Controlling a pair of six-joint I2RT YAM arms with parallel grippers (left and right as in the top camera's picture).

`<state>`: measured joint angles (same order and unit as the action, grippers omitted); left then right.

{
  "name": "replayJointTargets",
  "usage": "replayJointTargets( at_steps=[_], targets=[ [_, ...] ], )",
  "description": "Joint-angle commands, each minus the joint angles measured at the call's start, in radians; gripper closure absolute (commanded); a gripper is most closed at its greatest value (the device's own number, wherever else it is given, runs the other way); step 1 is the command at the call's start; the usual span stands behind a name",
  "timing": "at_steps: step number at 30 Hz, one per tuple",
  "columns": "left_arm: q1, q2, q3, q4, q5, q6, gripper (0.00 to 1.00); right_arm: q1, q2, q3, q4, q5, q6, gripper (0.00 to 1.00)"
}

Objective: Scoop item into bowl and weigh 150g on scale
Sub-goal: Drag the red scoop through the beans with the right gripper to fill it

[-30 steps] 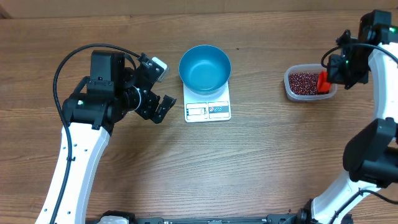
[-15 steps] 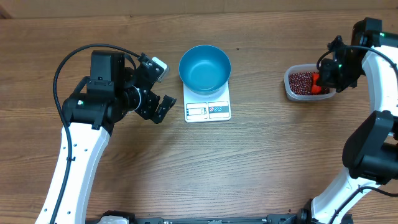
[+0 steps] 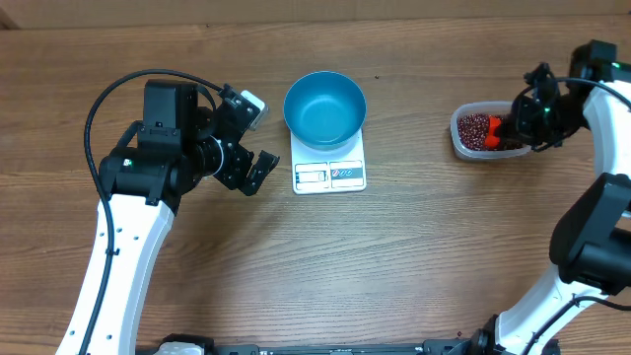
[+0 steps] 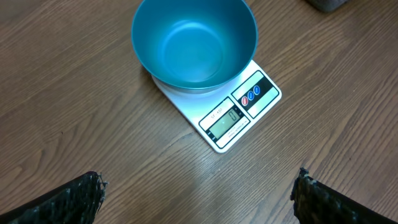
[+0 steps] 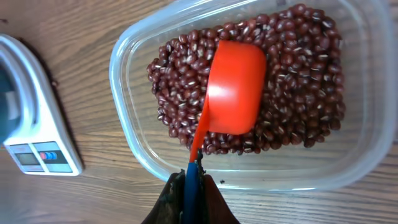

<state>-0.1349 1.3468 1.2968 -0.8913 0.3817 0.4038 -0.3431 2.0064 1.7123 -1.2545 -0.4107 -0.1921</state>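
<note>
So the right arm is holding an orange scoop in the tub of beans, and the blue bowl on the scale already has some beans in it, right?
Not quite: the blue bowl on the scale is empty, as the left wrist view shows. The rest holds: the right gripper holds the orange scoop in the clear tub of beans.

Two arms work here, one ending in the left end effector (image 4: pixel 199 199), the other in the right end effector (image 5: pixel 189 186). Ahead of the left one stand one blue bowl (image 3: pixel 324 108) and one white scale (image 3: pixel 329 175) with one display (image 4: pixel 225 122) and three round buttons (image 4: pixel 250 95). Ahead of the right one are one orange scoop (image 5: pixel 235 87), one clear tub (image 5: pixel 134 155) and beans (image 5: pixel 298 93) too many to count. One table (image 3: pixel 394 256) carries everything.
</note>
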Motion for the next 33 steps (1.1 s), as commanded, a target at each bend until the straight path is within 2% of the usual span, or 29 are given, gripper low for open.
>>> replayJointTargets(
  at_steps=[1, 9, 19, 33],
  targets=[
    [0.003, 0.007, -0.002, 0.002, 0.0, 0.027, 0.0, -0.027, 0.016, -0.011, -0.015, -0.144, -0.042, 0.96],
    [0.003, 0.007, -0.002, 0.002, 0.0, 0.027, 0.01, -0.107, 0.017, -0.023, -0.024, -0.267, -0.051, 0.96],
    [0.003, 0.007, -0.002, 0.002, 0.0, 0.027, 0.0, -0.192, 0.017, -0.16, 0.066, -0.408, -0.052, 0.96],
    [0.003, 0.007, -0.002, 0.002, 0.0, 0.027, 0.0, -0.224, 0.017, -0.225, 0.115, -0.591, -0.04, 0.96]
  ],
)
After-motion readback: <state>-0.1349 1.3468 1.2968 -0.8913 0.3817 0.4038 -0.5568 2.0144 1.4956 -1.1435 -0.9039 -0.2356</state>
